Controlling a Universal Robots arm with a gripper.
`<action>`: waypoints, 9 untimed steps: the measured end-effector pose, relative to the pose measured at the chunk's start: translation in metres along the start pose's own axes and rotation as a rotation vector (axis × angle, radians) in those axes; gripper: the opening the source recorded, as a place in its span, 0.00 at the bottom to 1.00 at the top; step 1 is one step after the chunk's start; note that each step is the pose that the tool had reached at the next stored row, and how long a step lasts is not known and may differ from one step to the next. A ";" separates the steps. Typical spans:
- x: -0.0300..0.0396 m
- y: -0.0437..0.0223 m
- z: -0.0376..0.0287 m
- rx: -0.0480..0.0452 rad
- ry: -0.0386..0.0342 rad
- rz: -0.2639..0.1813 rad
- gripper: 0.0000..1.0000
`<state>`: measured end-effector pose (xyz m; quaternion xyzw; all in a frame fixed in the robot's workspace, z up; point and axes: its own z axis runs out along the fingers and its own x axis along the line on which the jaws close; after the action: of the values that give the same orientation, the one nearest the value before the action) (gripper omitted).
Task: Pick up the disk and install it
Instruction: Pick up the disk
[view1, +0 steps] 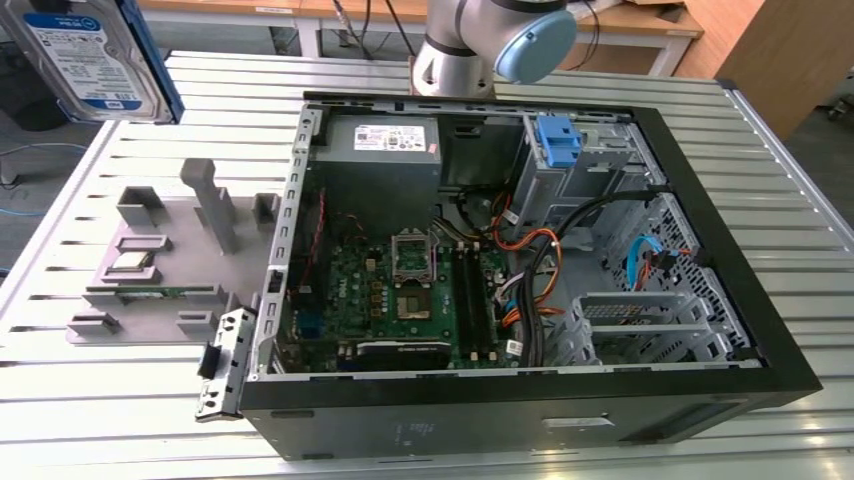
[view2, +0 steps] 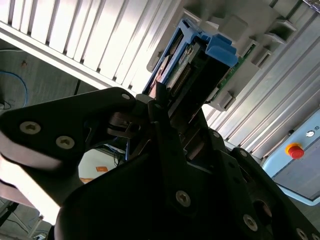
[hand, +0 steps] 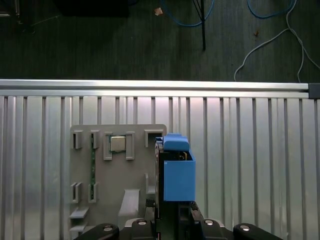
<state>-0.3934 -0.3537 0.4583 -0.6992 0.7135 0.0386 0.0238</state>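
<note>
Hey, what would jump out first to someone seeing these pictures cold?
The open computer case, boards and cables exposed, sits mid-frame in the exterior view on the slatted table. The disk in its blue carrier hangs at that view's upper left, clamped in the gripper over the grey holder plate's edge.

Slatted metal table (view1: 120, 420), dark floor (hand: 100, 45), perhaps wooden furniture (view1: 774, 50) behind.

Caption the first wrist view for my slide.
The gripper, jaws shut on the disk in its blue carrier, held above the grey fixture plate on the slatted table.
</note>
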 end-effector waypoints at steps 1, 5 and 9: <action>0.0000 0.0000 -0.0002 0.0000 0.0000 0.000 0.35; -0.0001 0.0000 -0.0007 0.0000 0.0000 0.000 0.35; -0.0001 0.0000 -0.0012 -0.0001 0.0000 0.000 0.35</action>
<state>-0.3934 -0.3537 0.4595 -0.6992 0.7135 0.0386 0.0237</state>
